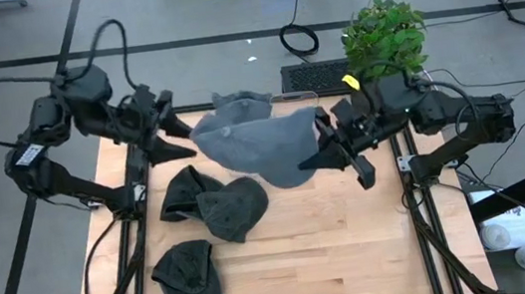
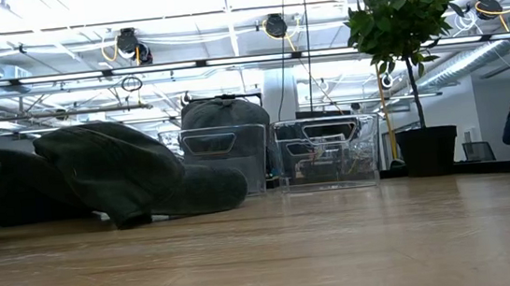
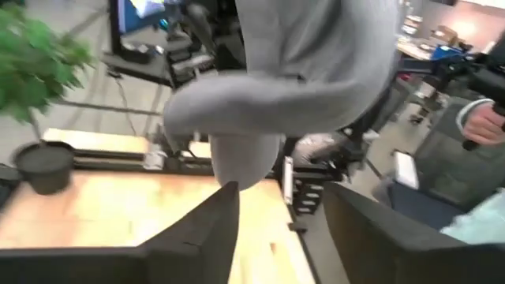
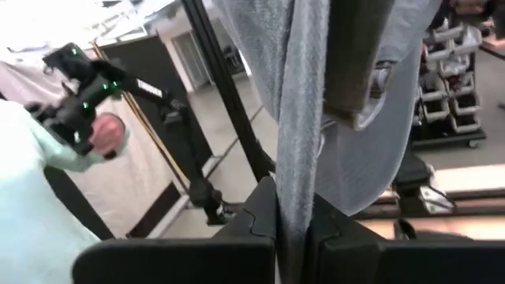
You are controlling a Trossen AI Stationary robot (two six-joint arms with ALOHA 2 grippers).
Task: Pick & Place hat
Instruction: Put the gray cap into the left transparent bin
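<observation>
I see 3 dark caps (image 1: 215, 211) lying on the wooden table (image 1: 325, 250) under the arms, 1 grey hat (image 1: 262, 145) held up above them. R gripper (image 1: 328, 147) clamped on its crown edge; L gripper (image 1: 173, 138) at the other side, jaws apart, not gripping. 2 clear bins (image 2: 326, 152) at the far edge, 1 with a grey hat in it; potted plant (image 1: 383, 37) beyond

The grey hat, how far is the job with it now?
Done: the grey hat is lifted above the table. In hand: the right gripper pinches its fabric with jaws shut; the left gripper, jaws apart, is at its other edge. Left: setting it down; three dark hats lie on the table.
</observation>
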